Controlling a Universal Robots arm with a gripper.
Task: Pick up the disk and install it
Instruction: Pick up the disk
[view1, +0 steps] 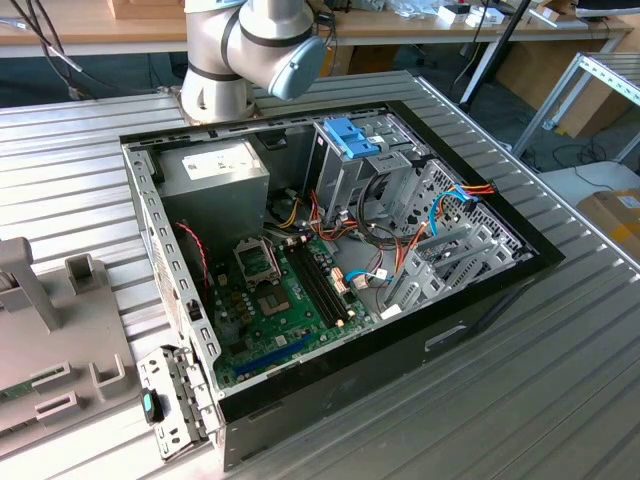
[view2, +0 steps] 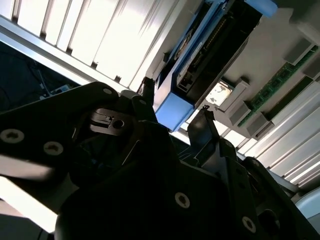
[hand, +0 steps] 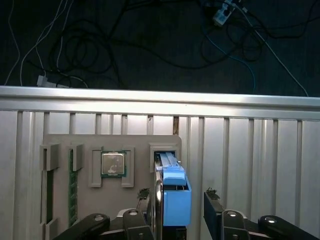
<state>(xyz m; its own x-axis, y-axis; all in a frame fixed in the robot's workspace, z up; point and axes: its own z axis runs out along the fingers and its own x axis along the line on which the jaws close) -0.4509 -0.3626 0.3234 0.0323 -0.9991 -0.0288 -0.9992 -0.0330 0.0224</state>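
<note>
The disk (hand: 170, 165) stands on edge in a slot of a grey holder tray (hand: 140, 145), its bright blue carrier frame facing the camera. My gripper (hand: 177, 196) is open and straddles it, one finger on each side. One dark finger (hand: 212, 207) stands clearly apart from the blue frame; the other sits close against the disk's metal side. In the second wrist view the disk (view2: 210, 55) shows its dark connector edge and a blue corner, with the gripper (view2: 176, 103) open around that corner.
The holder tray also carries a processor chip (hand: 113, 164) and a green memory stick (hand: 71, 185). In the exterior view the open computer case (view1: 480, 325) lies on the ribbed metal table, with a silver drive cage topped by a blue latch (view1: 350, 138). The arm's base (view1: 215, 70) stands behind it.
</note>
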